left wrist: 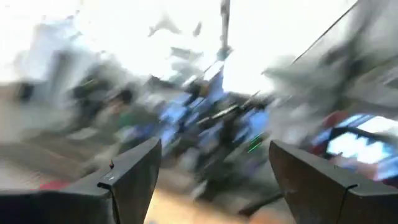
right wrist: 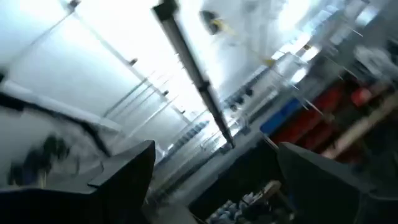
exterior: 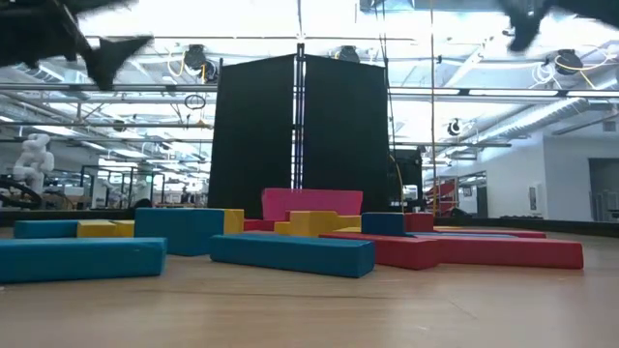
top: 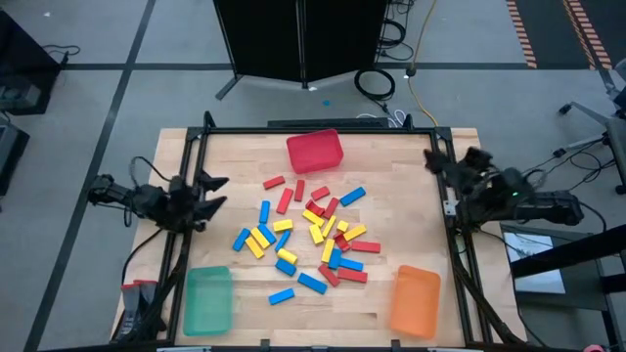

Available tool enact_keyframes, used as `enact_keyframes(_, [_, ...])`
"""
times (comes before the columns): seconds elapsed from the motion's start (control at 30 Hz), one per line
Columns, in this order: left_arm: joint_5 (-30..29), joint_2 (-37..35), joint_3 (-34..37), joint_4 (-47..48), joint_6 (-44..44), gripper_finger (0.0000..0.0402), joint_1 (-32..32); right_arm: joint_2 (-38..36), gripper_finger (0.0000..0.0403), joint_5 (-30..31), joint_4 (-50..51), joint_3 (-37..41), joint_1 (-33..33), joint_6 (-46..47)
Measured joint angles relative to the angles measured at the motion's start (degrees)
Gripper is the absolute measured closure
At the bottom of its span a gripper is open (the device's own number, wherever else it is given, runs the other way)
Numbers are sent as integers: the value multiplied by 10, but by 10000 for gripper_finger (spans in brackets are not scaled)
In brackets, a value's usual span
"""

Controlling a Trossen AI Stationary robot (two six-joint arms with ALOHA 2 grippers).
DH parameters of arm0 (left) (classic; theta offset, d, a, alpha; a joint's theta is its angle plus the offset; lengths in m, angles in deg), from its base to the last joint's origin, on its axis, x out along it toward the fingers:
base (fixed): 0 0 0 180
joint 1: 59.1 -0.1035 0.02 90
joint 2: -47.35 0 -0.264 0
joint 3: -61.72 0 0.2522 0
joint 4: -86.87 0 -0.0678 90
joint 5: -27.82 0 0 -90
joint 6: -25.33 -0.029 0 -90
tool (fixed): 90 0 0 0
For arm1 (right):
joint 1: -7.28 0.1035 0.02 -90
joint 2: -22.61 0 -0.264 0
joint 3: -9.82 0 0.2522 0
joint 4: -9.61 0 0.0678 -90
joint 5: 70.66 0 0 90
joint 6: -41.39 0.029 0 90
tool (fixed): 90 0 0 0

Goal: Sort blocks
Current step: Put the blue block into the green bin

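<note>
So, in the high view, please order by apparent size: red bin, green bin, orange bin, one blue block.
1. Green bin and orange bin: they look about alike, so I do not rank them.
2. Red bin, slightly smaller.
3. Blue block, by far the smallest.

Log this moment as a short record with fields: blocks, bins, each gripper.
blocks: small flat red, yellow and blue blocks scattered loose at the middle of the wooden table, none in a bin
bins: red plastic bin at the far edge, green plastic bin near left, orange plastic bin near right
left gripper: open, at the table's left edge, empty
right gripper: open, at the right edge, empty
</note>
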Motion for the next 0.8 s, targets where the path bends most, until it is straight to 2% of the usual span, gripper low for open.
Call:
enact_keyframes(0.17, [122, 1, -35, -211, -1, 98, 0, 127, 67, -88, 23, -178, 0, -172])
enact_keyframes(0.27, [134, 2, -34, -308, 2, 98, 0, 191, 67, -124, 117, -273, 0, -220])
enact_keyframes(0.33, [142, 1, -35, -350, 14, 98, 0, 221, 67, -126, 208, -327, 0, -238])
enact_keyframes(0.47, [179, 2, -35, -342, 1, 98, 0, 282, 67, -114, 322, -398, 0, -248])
enact_keyframes(0.63, [185, 2, -35, -352, 14, 98, 0, 339, 67, -112, 327, -424, 0, -239])
enact_keyframes(0.73, [185, 2, -36, -359, 19, 98, 0, 359, 67, -87, 325, -425, 0, -237])
enact_keyframes(0.8, [153, 2, -40, -355, 20, 98, 1, 370, 67, -87, 324, -425, 0, -204])
